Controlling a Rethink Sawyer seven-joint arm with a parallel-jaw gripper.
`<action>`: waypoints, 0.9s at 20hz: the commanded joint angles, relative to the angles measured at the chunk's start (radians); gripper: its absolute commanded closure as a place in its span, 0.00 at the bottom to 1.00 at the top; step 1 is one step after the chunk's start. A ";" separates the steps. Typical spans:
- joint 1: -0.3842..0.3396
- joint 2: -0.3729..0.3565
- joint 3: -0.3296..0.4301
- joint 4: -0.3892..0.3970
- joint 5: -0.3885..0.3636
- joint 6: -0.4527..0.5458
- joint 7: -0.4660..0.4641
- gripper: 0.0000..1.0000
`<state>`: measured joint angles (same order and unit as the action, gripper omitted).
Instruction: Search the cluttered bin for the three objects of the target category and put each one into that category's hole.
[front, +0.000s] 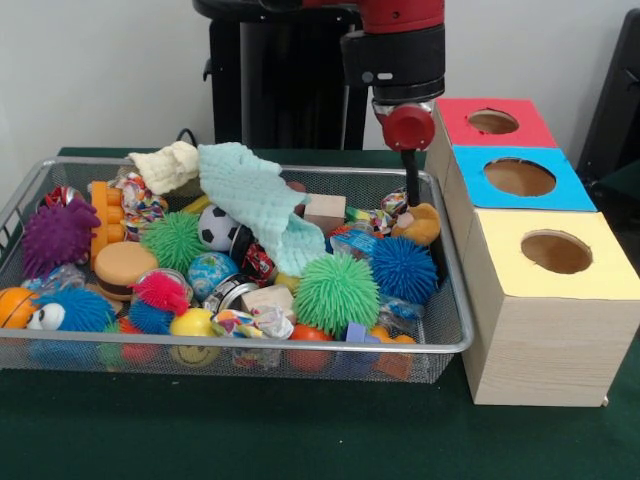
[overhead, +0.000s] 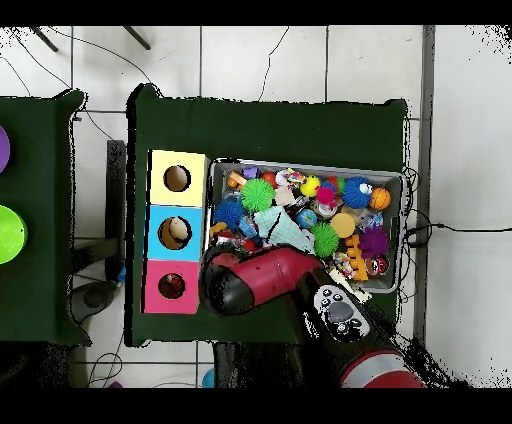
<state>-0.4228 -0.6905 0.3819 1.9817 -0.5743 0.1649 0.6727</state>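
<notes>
A wire mesh bin (front: 455, 345) holds a heap of toys. My gripper (front: 410, 203) reaches down into its far right corner, right above a tan plush toy (front: 422, 226) and seemingly touching it. Nearby lie a blue spiky ball (front: 403, 268), a green spiky ball (front: 336, 292), a wooden block (front: 325, 212) and a pale green cloth (front: 262, 205). Beside the bin stand three boxes with round holes: red (front: 530, 125), blue (front: 565, 190) and yellow (front: 600, 240). In the overhead view the red arm (overhead: 265, 280) hides the gripper, and something pale shows inside the blue box's hole (overhead: 175, 232).
Further left in the bin are a soccer ball (front: 216, 228), a second green spiky ball (front: 175, 240), a purple spiky ball (front: 55, 235), a burger toy (front: 124, 268), a yellow smiley ball (front: 195, 325) and a cream cloth (front: 167, 165). Green cloth covers the table (front: 250, 430).
</notes>
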 joint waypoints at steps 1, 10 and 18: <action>0.004 0.033 0.054 0.002 0.007 0.064 0.145 0.00; -0.037 0.064 0.095 -0.009 -0.008 -0.005 0.143 0.00; -0.037 0.070 0.100 -0.008 -0.019 -0.033 0.159 0.00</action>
<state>-0.4463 -0.6524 0.4174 1.9838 -0.5747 0.1649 0.6727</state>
